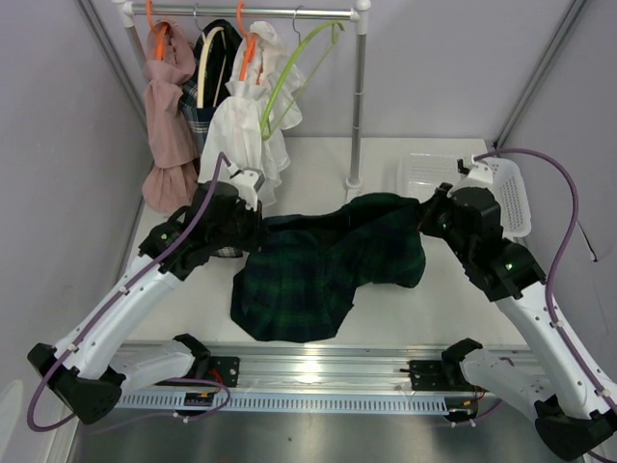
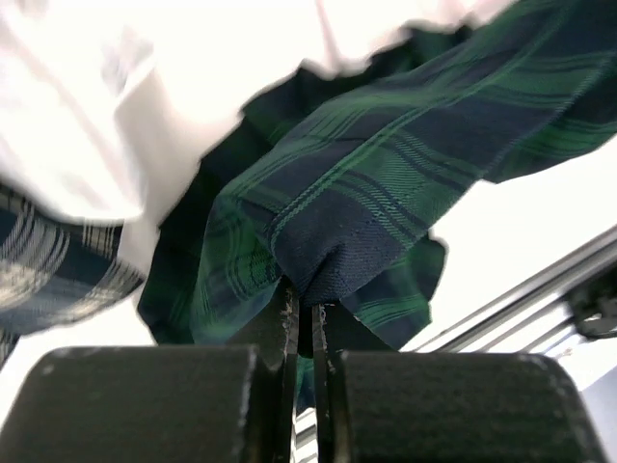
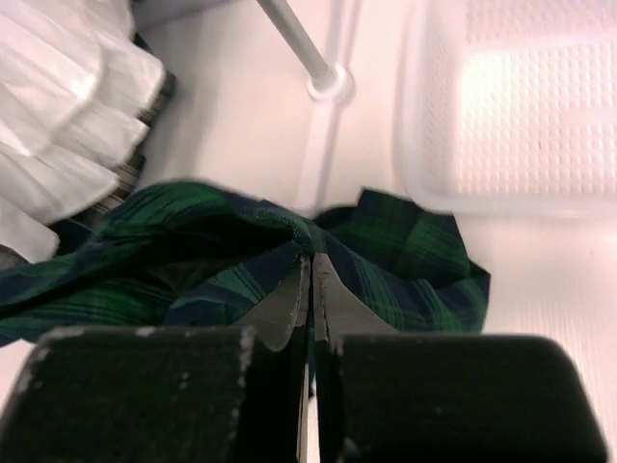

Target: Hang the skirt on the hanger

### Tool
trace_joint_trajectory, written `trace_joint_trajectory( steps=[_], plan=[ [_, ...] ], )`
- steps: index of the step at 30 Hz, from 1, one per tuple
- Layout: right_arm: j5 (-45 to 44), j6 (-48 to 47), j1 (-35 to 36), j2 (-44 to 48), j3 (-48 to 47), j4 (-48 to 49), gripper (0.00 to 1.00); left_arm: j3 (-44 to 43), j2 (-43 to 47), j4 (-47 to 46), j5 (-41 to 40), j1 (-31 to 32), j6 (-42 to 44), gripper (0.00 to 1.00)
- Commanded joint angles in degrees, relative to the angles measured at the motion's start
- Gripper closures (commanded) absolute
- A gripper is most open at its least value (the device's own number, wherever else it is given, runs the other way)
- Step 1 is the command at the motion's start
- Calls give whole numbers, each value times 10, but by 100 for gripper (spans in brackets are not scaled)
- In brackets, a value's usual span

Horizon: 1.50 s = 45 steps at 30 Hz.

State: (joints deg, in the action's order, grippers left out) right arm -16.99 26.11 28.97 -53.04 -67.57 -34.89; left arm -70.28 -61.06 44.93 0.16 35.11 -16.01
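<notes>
A dark green and navy plaid skirt hangs stretched between both arms above the table, its lower part draped down to the surface. My left gripper is shut on the skirt's left edge. My right gripper is shut on the skirt's right edge. An empty light green hanger hangs tilted on the rack rail at the back, above and behind the skirt.
The rack holds a pink garment on an orange hanger, a white garment on another orange hanger, and a dark item between. The rack's upright pole stands behind the skirt. A white perforated basket lies at back right.
</notes>
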Motion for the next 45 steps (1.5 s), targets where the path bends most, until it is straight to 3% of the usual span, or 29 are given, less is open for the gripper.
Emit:
trace_joint_trajectory(
  steps=[1, 8, 18, 21, 23, 26, 29, 30, 33, 39, 45],
  plan=[
    [6, 15, -36, 36, 35, -34, 100, 44, 23, 3, -9, -28, 4, 100],
    [129, 12, -180, 60, 106, -51, 100, 134, 41, -19, 41, -62, 0, 100],
    [188, 27, -182, 32, 247, 23, 100, 245, -9, -129, 86, -62, -30, 99],
    [200, 30, -178, 13, 269, 50, 100, 252, -33, -145, 84, -62, -31, 92],
    [202, 30, -171, 3, 275, 61, 99, 254, -40, -155, 87, -62, -31, 83],
    [188, 25, -145, -22, 261, 62, 91, 250, -49, -159, 87, -62, -27, 74],
    [136, 25, -96, -43, 222, 36, 71, 249, -56, -164, 91, -62, -27, 63],
    [120, 26, -83, -44, 211, 27, 56, 247, -58, -166, 92, -62, -26, 61],
    [67, 33, -34, -50, 165, -20, 37, 247, -64, -171, 97, -62, -26, 57],
    [17, 63, 36, -61, 137, -81, 27, 248, -70, -178, 109, -62, -31, 55],
    [-31, 97, 80, -60, 140, -152, 29, 242, -74, -178, 115, -62, -27, 53]
  ],
)
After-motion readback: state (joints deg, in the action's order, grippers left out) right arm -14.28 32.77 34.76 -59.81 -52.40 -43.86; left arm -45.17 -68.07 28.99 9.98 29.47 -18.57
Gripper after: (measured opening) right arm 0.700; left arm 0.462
